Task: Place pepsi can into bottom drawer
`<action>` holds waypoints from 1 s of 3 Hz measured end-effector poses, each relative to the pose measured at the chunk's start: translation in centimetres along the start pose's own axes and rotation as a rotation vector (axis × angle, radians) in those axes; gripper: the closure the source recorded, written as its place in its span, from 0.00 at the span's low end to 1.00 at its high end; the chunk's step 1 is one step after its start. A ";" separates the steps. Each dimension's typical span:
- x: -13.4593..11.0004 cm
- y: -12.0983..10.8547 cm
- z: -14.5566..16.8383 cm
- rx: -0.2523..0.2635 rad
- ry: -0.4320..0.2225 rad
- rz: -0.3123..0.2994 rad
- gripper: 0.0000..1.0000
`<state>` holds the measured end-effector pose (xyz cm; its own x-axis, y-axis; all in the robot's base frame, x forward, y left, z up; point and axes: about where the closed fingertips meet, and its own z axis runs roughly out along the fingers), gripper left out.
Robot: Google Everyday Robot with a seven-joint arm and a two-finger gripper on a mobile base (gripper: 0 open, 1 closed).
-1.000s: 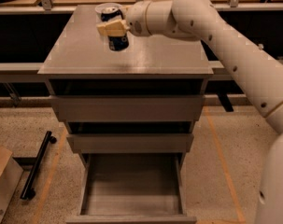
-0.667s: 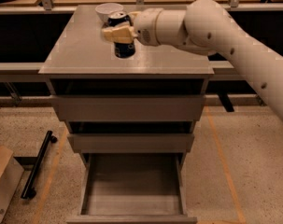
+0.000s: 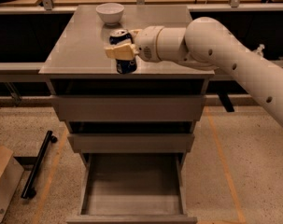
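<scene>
Camera view: the white arm's two-finger gripper (image 3: 120,43) is clamped on the small dark-blue pepsi can (image 3: 126,65), over the front edge of the grey cabinet top (image 3: 80,55). Long axis is near vertical, silver top up, leaning slightly left. Risk: the open grey-brown bottom drawer (image 3: 131,192) is well below, so the can could clip the upper drawer fronts (image 3: 127,108) or bounce out if released high.

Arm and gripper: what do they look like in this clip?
The arm is smooth, off-white and tubular, with small dark dots along its shell and no visible cables. The gripper, at the can near the cabinet top's front edge, has a rounded white wrist and flat tan fingers.
</scene>
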<state>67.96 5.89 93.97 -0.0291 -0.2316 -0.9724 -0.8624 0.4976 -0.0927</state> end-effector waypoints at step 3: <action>5.7 8.2 1.7 -0.294 -0.132 -0.039 1.00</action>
<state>61.63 10.09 87.32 0.0560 -0.1261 -0.9904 -0.9711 0.2237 -0.0834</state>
